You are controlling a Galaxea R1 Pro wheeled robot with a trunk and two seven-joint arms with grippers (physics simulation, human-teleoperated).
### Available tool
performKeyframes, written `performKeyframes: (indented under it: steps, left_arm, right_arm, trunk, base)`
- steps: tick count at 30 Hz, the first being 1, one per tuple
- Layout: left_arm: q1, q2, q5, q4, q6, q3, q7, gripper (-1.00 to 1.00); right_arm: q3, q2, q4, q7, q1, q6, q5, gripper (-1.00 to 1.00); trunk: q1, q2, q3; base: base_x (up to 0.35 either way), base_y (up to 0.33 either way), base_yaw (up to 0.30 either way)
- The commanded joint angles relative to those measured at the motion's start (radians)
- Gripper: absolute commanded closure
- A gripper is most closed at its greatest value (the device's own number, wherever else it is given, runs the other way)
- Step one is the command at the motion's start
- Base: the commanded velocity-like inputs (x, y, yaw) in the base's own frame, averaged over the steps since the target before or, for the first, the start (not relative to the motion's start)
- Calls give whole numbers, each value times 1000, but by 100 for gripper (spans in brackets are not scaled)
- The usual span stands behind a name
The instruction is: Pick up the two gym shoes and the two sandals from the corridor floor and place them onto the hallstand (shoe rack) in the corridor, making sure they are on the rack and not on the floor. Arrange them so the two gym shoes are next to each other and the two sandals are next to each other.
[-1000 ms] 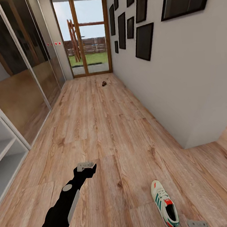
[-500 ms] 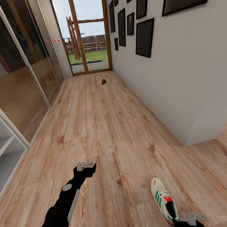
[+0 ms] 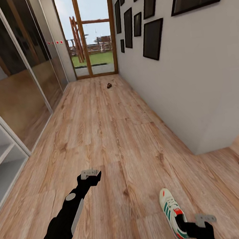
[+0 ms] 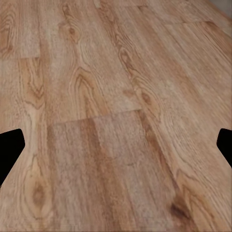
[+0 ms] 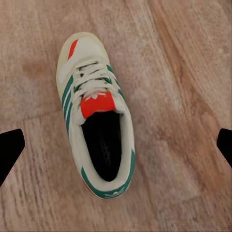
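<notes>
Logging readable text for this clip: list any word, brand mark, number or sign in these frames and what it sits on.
No text can be read with certainty.
Gym shoe insole: dark lettering, too blurred to read.
Gym shoe's red-orange tongue patch: a white logo shape, no legible words.
Gym shoe's green heel tab: a small white emblem, unreadable.
Glass panel near the far door: small red marks, too small to read.

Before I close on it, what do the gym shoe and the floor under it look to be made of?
The gym shoe looks like smooth matte cream leather or a synthetic lookalike, with woven laces, teal stripes and a red-orange tongue patch; the render leaves it open. The corridor floor looks like light brown wood planks or wood-print laminate: visible grain, knots and plank seams, with a low satin sheen.
</notes>
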Motion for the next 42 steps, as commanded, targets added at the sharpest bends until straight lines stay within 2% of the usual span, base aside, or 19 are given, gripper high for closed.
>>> performKeyframes:
  steps: [1, 9, 33, 36, 42]
  left_arm:
    - [0, 0, 0, -2, 5, 1, -4, -100]
    - [0, 0, 0, -2, 3, 1, -4, -100]
    - [0, -1, 0, -2, 3, 1, -4, -100]
    - [0, -1, 0, -2, 3, 1, -4, -100]
    - [0, -1, 0, -2, 3, 1, -4, -100]
  right_arm:
    - [0, 0, -3, -1, 0, 6, 0, -100]
    - [0, 1, -4, 0, 0, 6, 0, -100]
    - [0, 2, -4, 1, 0, 6, 0, -100]
    - [0, 2, -4, 1, 0, 6, 0, -100]
    - [-3, 1, -4, 1, 0, 6, 0, -100]
  trunk:
    - [0, 0, -1]
    - [0, 0, -1]
    - [0, 0, -1]
    - [12, -21, -10]
    - [14, -23, -38]
  base:
    - [251, 0, 0]
    - [127, 0, 0]
    - [4, 0, 0]
    - [0, 0, 0]
    - [0, 0, 0]
